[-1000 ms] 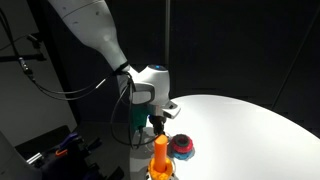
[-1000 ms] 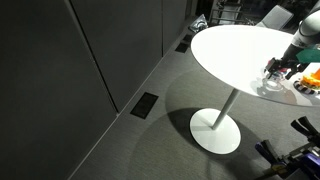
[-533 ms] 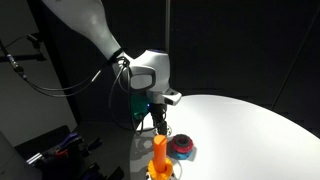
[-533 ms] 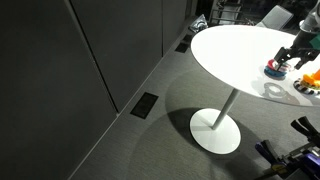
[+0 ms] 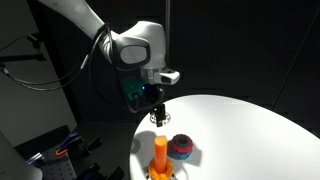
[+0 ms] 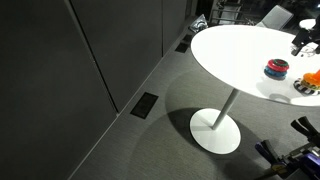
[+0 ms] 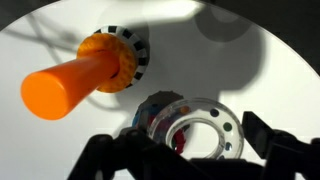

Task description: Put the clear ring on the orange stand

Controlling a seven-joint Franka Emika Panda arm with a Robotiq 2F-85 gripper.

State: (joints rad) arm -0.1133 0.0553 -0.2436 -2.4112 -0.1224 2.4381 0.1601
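My gripper [image 5: 157, 112] hangs raised above the white round table [image 5: 250, 120], shut on the clear ring [image 7: 215, 112], which has small coloured dots in its rim. In the wrist view the ring sits between my two dark fingers [image 7: 265, 135]. The orange stand [image 5: 160, 157], an upright peg on a wider base, stands at the table's near edge below and in front of the gripper. In the wrist view the stand [image 7: 75, 85] lies to the upper left of the ring. It also shows at the right edge of an exterior view [image 6: 308, 85].
A squat red-and-blue ring pile [image 5: 181, 148] sits on the table beside the stand, and under the held ring in the wrist view [image 7: 150, 112]. The table [image 6: 230, 50] stands on a single pedestal foot. Dark walls and cables surround it.
The gripper has risen from the table surface next to the ring pile, lifting the clear ring with it, and now hangs well above the stand and pile.
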